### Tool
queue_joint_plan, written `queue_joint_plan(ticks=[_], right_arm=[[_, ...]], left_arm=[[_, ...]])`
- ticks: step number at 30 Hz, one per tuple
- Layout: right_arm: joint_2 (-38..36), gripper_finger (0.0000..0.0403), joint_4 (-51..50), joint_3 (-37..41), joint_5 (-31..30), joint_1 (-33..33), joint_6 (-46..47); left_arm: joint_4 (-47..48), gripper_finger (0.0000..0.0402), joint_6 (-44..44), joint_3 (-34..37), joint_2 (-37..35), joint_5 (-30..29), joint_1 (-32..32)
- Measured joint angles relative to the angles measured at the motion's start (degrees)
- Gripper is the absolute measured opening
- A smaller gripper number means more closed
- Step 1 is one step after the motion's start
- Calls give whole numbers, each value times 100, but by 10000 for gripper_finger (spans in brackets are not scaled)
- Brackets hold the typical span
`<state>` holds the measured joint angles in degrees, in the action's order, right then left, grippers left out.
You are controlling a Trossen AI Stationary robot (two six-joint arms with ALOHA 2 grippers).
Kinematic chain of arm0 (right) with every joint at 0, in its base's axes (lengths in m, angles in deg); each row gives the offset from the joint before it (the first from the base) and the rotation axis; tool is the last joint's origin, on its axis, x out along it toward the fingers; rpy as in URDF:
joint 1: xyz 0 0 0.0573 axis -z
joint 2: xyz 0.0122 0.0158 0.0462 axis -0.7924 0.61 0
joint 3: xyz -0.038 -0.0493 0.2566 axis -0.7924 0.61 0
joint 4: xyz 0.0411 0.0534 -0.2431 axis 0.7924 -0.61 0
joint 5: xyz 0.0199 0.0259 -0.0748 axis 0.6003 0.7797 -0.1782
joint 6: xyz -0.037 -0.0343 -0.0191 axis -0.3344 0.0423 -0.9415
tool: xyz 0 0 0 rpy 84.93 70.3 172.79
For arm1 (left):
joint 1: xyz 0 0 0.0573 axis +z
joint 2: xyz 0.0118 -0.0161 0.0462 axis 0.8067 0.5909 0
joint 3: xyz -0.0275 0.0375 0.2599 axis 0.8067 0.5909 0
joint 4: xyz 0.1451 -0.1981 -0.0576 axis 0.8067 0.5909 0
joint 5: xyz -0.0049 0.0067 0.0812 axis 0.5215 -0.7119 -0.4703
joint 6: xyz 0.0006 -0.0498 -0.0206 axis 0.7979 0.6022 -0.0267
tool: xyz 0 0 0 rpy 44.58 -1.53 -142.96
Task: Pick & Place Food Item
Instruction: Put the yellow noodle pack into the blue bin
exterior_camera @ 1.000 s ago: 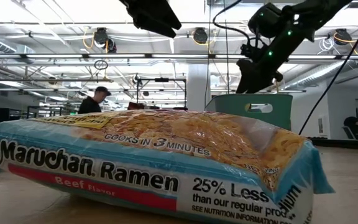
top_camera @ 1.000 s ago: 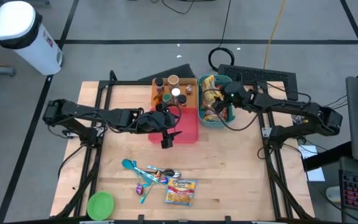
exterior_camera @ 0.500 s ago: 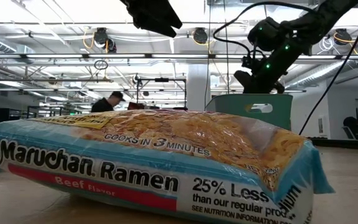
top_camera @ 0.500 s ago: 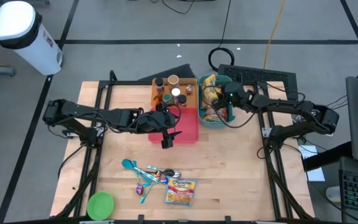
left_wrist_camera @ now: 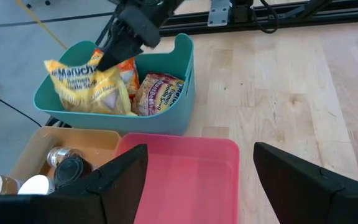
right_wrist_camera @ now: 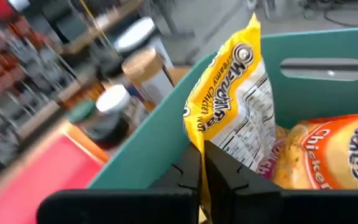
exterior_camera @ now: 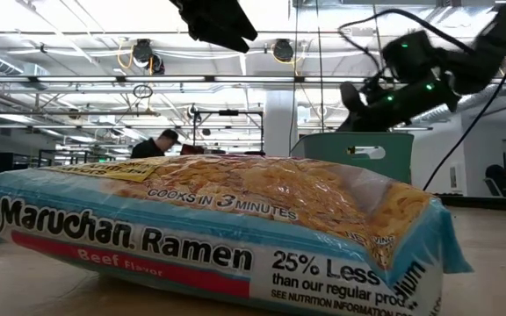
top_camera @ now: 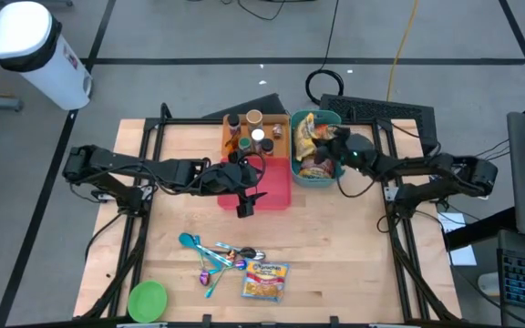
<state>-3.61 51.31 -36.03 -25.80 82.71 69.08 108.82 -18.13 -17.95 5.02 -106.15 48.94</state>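
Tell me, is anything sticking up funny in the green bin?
Yes. A yellow ramen packet stands on end, poking above the rim of the teal bin, because the right pincer is shut on its edge. The other packets lie lower inside.

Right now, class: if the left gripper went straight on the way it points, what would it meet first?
Most likely the pink tray, which lies directly ahead of the left gripper, between its open fingers. Past it stands the teal bin. Depth is hard to judge.
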Motion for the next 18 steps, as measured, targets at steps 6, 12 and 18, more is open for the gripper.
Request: queue_joint_plan(ticks=[6,12,18], right_arm=[[0,0,1897,795,-297,-163,383],[6,0,1347,797,-768,-370,265],[43,0,1602,619,-788,-419,157]], left_arm=[[-2,296,-42,0,0,-13,0],[-4,296,-32,0,0,-13,0],[-77,296,-24,0,0,-16,0]])
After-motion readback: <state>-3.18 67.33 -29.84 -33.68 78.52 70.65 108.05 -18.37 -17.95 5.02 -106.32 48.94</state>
